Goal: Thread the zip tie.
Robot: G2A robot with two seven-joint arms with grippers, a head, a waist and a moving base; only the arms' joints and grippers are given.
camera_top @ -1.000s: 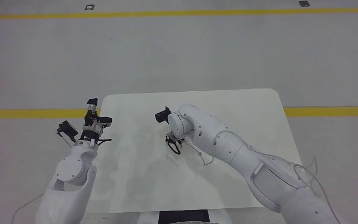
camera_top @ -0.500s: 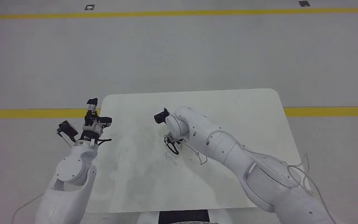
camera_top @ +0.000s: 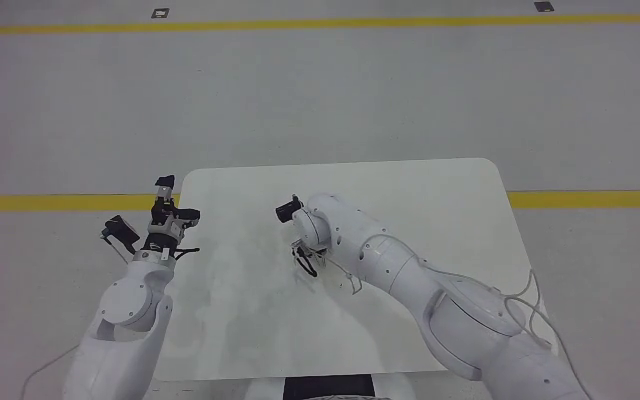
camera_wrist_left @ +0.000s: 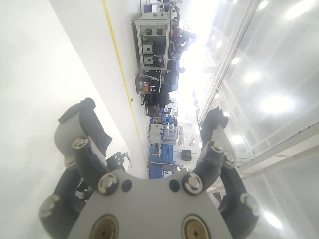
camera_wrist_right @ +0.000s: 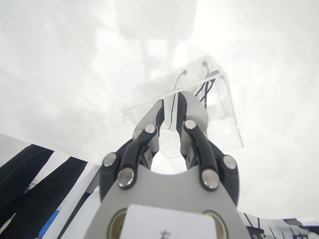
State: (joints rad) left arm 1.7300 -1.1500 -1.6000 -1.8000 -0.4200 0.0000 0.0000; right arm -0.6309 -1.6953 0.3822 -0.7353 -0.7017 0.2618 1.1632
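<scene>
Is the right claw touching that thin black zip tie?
Cannot tell. Right wrist view shows the thin black zip tie between the fingers of the right claw; contact unclear.

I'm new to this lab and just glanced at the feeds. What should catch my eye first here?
First, the right pincer over the middle of the white table, its pads close on either side of a thin black zip tie, not visibly pinching it. At its tips sits a clear box holding more black ties. The left pincer hangs wide open and empty by the table's left edge.
</scene>
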